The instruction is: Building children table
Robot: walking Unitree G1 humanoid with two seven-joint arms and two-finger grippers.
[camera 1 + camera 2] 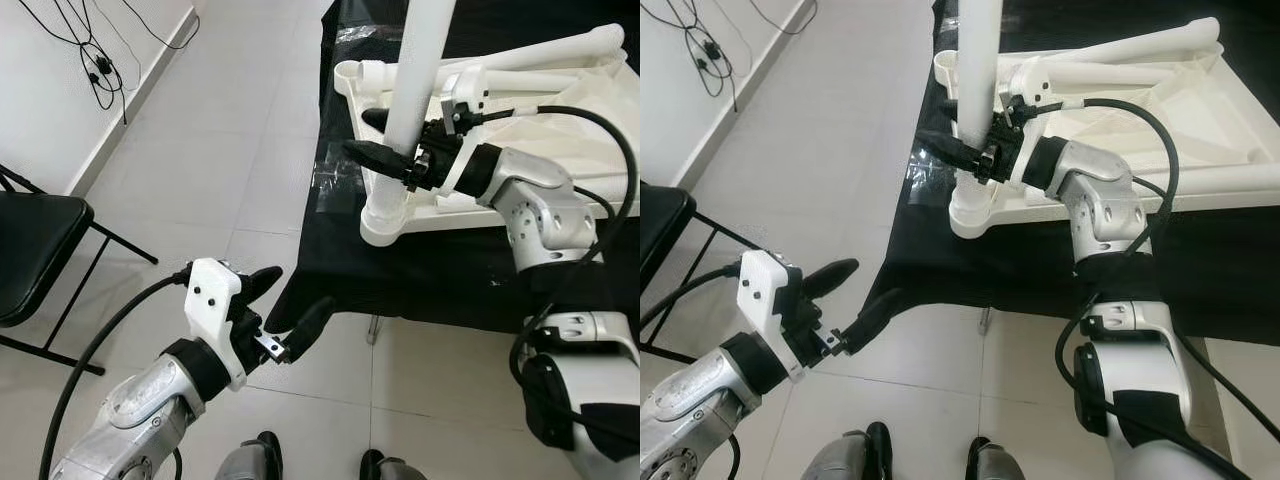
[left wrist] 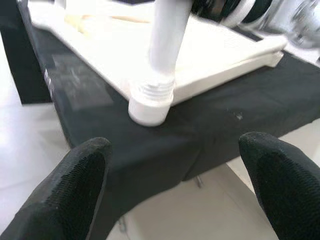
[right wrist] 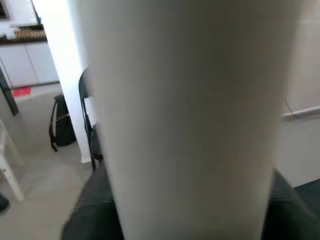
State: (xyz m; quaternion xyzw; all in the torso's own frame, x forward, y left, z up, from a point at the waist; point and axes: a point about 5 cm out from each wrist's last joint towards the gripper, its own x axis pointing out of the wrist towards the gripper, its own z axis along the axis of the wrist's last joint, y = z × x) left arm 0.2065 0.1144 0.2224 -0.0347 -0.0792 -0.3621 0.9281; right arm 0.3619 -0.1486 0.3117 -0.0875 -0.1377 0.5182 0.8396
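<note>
Standing upright at upper centre, the long white plastic table leg (image 1: 415,75) meets the corner socket (image 1: 384,222) of the upturned white plastic tabletop (image 1: 560,130), its axis vertical. The right gripper (image 1: 385,140) clamps its fingers around the leg. The left gripper (image 1: 288,305), fingers spread and empty, hovers at lower left, farther away.

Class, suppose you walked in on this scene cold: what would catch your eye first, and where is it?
First, the white table leg standing upright in the corner socket of the upturned white tabletop, which lies on a black cloth. The right end effector is clamped around that leg. Lower down, the left end effector hangs open over the tiled floor.
</note>
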